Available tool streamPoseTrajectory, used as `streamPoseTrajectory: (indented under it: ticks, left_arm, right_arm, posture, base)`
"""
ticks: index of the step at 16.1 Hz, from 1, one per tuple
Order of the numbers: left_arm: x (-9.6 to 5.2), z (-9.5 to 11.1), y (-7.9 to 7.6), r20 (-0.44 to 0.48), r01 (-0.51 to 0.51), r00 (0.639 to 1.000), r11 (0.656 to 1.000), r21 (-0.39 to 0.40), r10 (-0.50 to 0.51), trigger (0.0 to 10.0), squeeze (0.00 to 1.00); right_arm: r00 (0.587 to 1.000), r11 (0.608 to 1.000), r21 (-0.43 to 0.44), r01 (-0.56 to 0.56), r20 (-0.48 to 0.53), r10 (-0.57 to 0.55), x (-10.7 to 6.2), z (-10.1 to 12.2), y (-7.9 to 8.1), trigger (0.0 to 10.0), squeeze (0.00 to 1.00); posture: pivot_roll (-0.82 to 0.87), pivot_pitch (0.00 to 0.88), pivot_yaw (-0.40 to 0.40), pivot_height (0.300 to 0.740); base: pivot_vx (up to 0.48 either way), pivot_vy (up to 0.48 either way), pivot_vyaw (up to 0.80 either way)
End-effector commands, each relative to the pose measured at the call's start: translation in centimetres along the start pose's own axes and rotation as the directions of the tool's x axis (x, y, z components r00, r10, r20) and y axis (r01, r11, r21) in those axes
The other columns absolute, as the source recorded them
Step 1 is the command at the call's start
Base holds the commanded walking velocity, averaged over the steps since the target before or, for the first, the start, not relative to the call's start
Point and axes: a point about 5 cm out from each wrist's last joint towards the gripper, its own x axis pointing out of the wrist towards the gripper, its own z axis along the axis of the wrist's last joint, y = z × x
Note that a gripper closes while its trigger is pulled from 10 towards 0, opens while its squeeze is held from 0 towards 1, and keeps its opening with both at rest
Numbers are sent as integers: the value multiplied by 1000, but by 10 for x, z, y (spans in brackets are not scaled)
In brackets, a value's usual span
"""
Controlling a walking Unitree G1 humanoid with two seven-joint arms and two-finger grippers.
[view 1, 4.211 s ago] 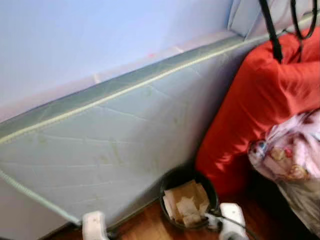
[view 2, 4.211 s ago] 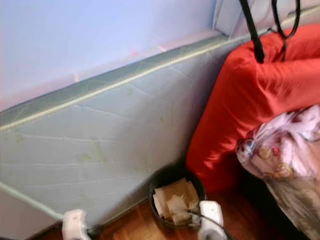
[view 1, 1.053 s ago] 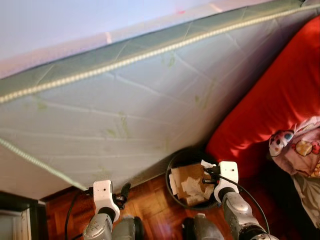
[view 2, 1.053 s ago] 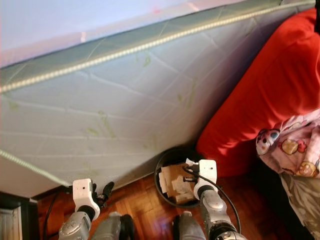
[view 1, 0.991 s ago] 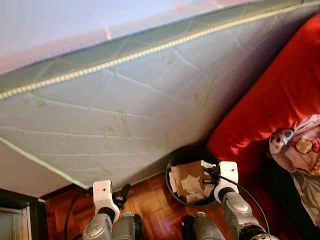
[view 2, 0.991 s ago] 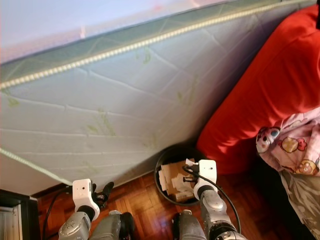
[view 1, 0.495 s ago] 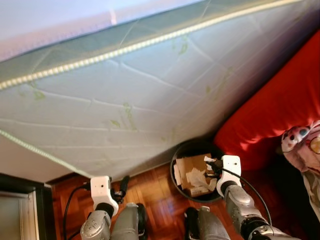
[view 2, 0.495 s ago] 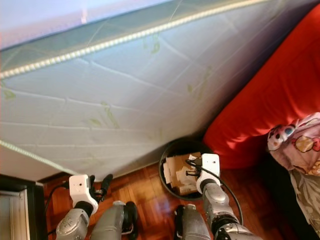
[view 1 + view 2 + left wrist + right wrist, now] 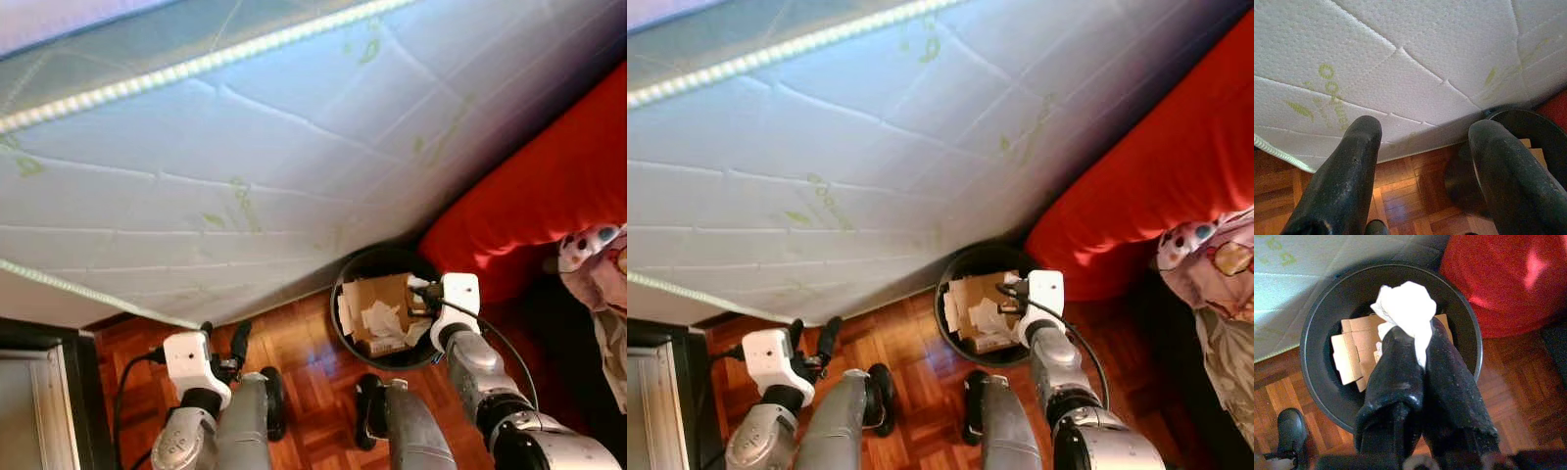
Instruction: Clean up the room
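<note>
1. Brown parquet floor (image 9: 304,362) runs along the bottom of the head views. Two grey legs with two black shoes stand on it at lower centre.
2. The left gripper (image 9: 223,345) hangs at the lower left of the left eye view, low over the wood, with its two black fingers (image 9: 1347,171) spread apart and nothing between them.
3. The right gripper (image 9: 1418,340) sits at lower right of centre in the head views, directly over the bin. Its two fingers are pressed tight together on one crumpled white tissue (image 9: 1403,308), which bunches out past the tips above the bin's opening.
4. One round black bin (image 9: 345,338) stands on the floor just beyond the right foot, touching or nearly touching the mattress behind it. Inside lie several flat pieces of brown cardboard (image 9: 1352,347) and some white paper scraps (image 9: 384,318); the exact count cannot be told.
5. At the far lower left edge of the head views is part of a dark-framed piece of furniture (image 9: 39,392).
6. One white quilted mattress (image 9: 294,166) leans across the upper two thirds of the head views, with a green-and-white corded edge along its top. Pale green leaf prints are scattered over it, and green lettering shows in the left wrist view, too slanted to read.
7. One red cushion or bedding mass (image 9: 529,196) fills the right side beside the bin, with a pink patterned cloth (image 9: 1210,264) showing cartoon figures at the right edge.
</note>
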Motion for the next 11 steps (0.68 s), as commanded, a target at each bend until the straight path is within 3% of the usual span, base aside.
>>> streamPoseTrajectory:
  ticks: [1, 2, 3, 4, 11]
  left_arm:
    - [-12, -6, 2, -57, -26, 998, 1000, -2, 26, 10000, 0]
    - [-13, -5, 1, -63, -28, 998, 1000, -3, 28, 10000, 0]
    - [-14, -4, 0, -65, -29, 997, 1000, -4, 29, 10000, 0]
    - [-15, -2, -2, -71, -31, 997, 1000, -6, 30, 10000, 0]
    - [-17, 4, -4, -109, -48, 993, 999, -11, 47, 10000, 0]
  right_arm:
    - [998, 1000, 8, -3, -58, 4, -4, -16, 0, 10000, 0]
    - [998, 1000, 8, -7, -57, 8, -4, -16, 1, 10000, 0]
    - [998, 1000, 11, -16, -58, 17, -4, -16, 1, 10000, 137]
    - [998, 1000, 11, -18, -58, 19, -4, -16, 2, 10000, 1000]
    - [995, 999, 4, -38, -95, 38, -7, -25, 2, 10000, 1000]
  posture:
    - [135, 540, 10, 665]
    - [135, 543, 9, 665]
    - [134, 545, 8, 665]
    - [133, 548, 8, 665]
    - [130, 540, 4, 665]
  base:
    - [0, 0, 0]
    - [0, 0, 0]
    - [0, 0, 0]
    - [0, 0, 0]
    - [0, 0, 0]
